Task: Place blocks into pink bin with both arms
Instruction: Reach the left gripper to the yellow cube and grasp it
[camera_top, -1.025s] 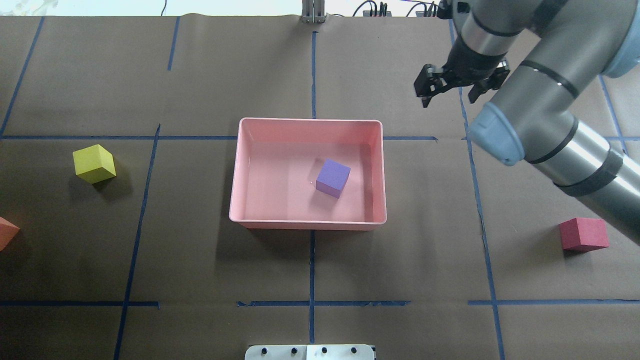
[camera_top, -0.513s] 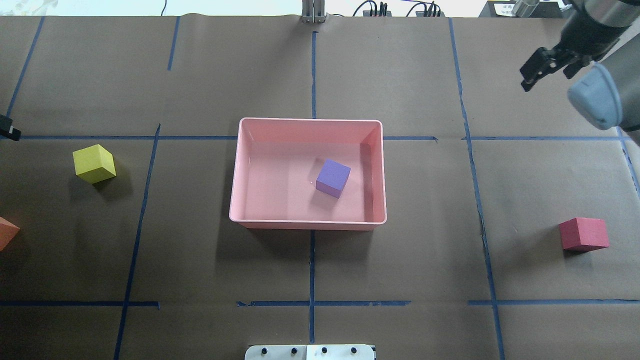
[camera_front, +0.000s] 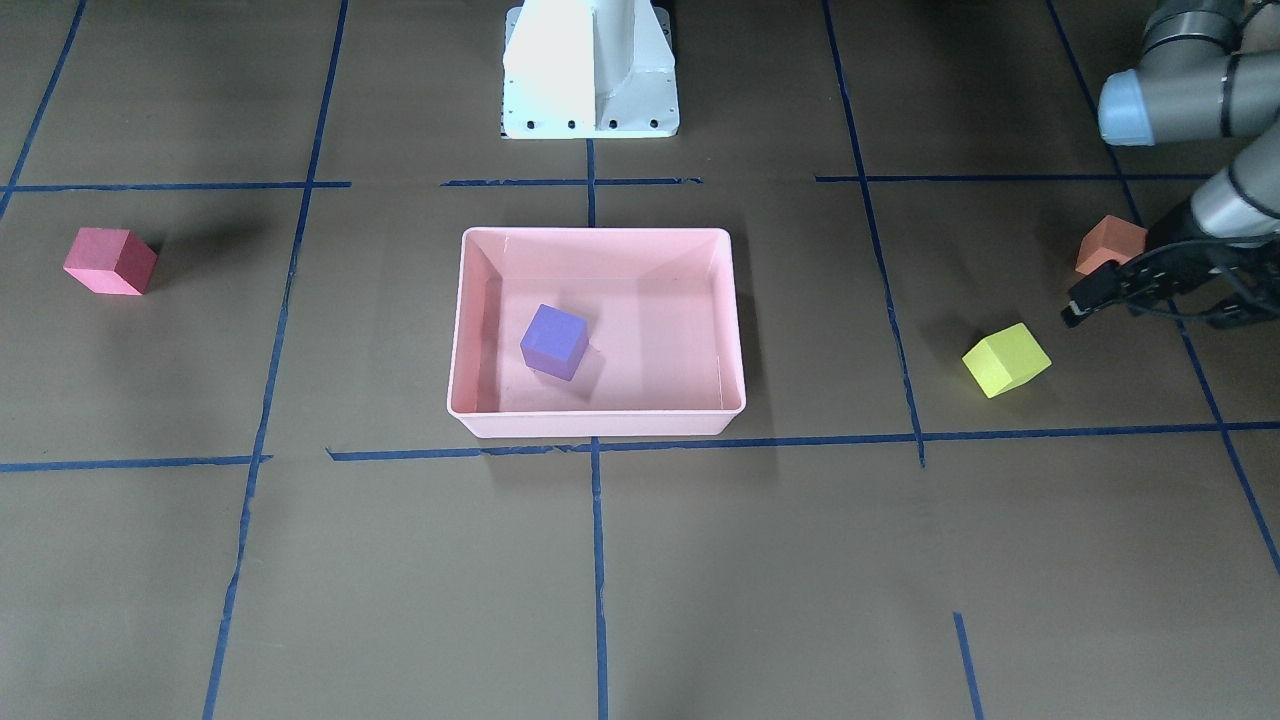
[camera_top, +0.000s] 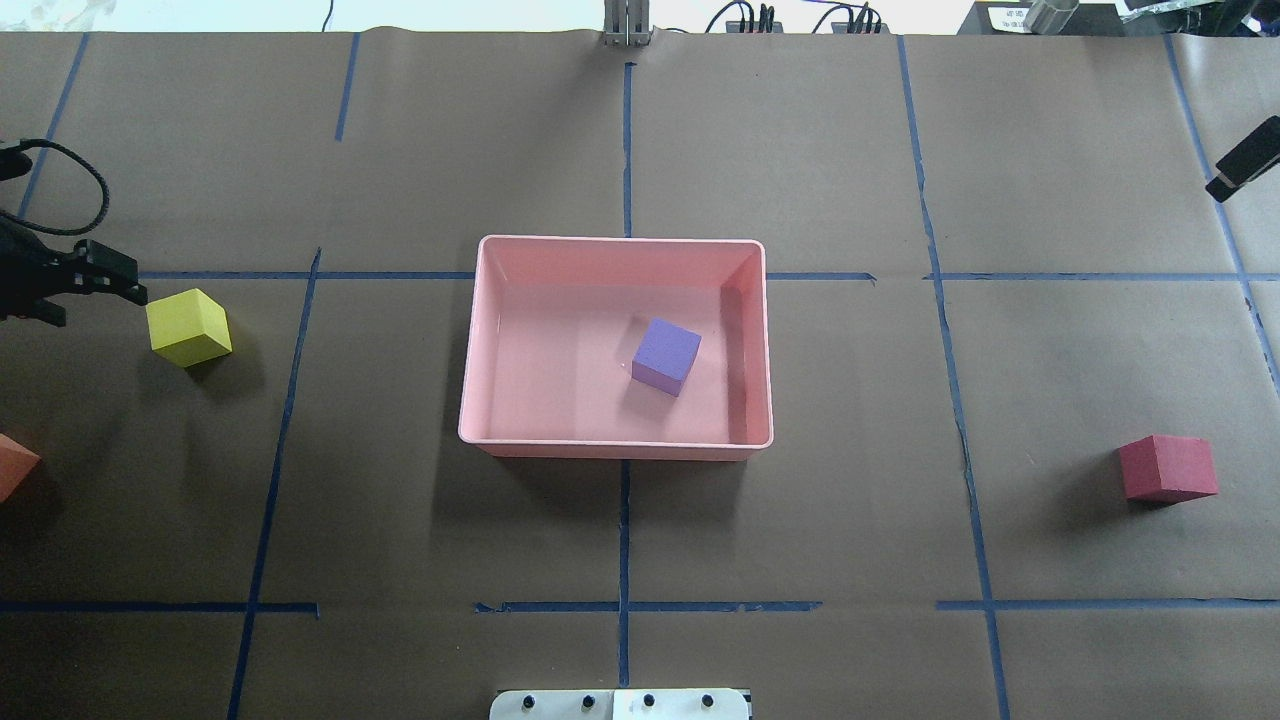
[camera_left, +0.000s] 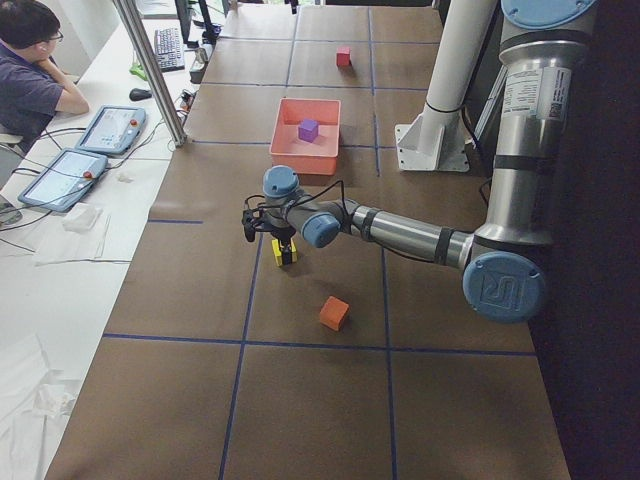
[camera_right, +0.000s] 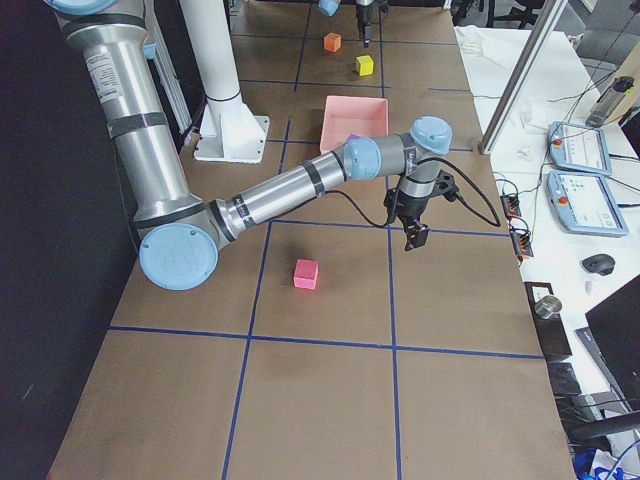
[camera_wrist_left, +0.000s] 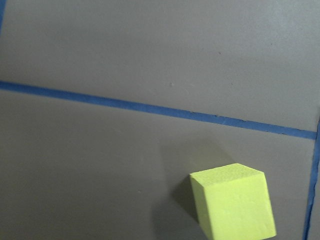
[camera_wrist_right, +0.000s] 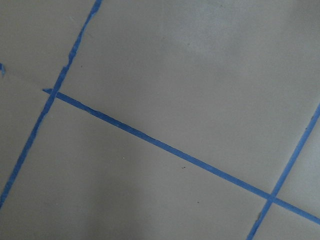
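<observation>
— Where's the bin (camera_top: 615, 243)?
— In the middle of the table (camera_top: 800, 540). The purple block (camera_top: 666, 356) lies inside it, toward its right wall.
— And the other blocks?
— All out on the table. The yellow block (camera_top: 188, 326) is well left of the bin, the orange block (camera_top: 12, 468) is at the left edge, and the red block (camera_top: 1167, 468) is far right.
— Grippers?
— The left gripper (camera_front: 1155, 300) hangs just beside the yellow block, jaws apart and empty. The right gripper (camera_right: 414, 228) is over blue tape (camera_wrist_right: 165, 147) at the far right. Its jaws stand wide open.
</observation>
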